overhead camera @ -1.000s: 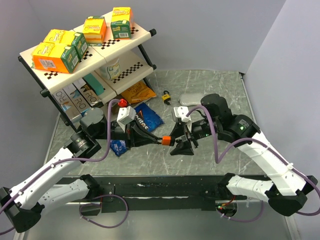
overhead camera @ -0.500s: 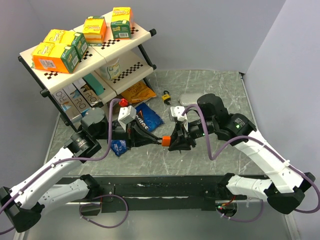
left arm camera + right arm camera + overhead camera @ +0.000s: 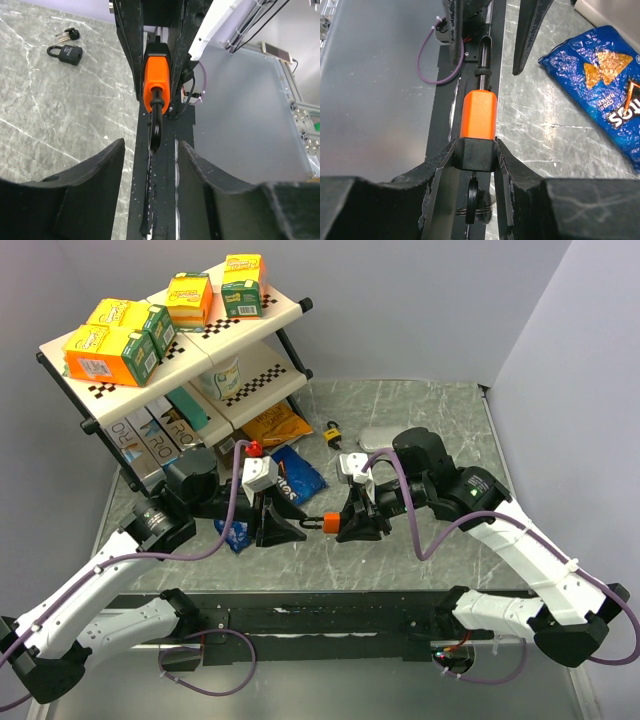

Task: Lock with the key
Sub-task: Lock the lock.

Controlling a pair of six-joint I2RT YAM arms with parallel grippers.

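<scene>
The left pincer (image 3: 292, 527) stands half open and empty. Its tips face the right pincer (image 3: 340, 524), which is clamped on an orange padlock (image 3: 326, 521) whose shackle points across at the left one.

From the left wrist, that padlock hangs straight ahead between the spread jaws, untouched by them. A key (image 3: 68, 34) lies on the worktop (image 3: 45, 115) well ahead and off to the left of this pincer, just beyond a black padlock (image 3: 69, 54). Its blades run crosswise to the pincer's reach, with the heads to the right. It looks nearer the right arm, yet only the left is free to fetch it.

From the right wrist, the fingers grip the padlock's black end. A key with a black head and a wire ring shows beneath it.
</scene>
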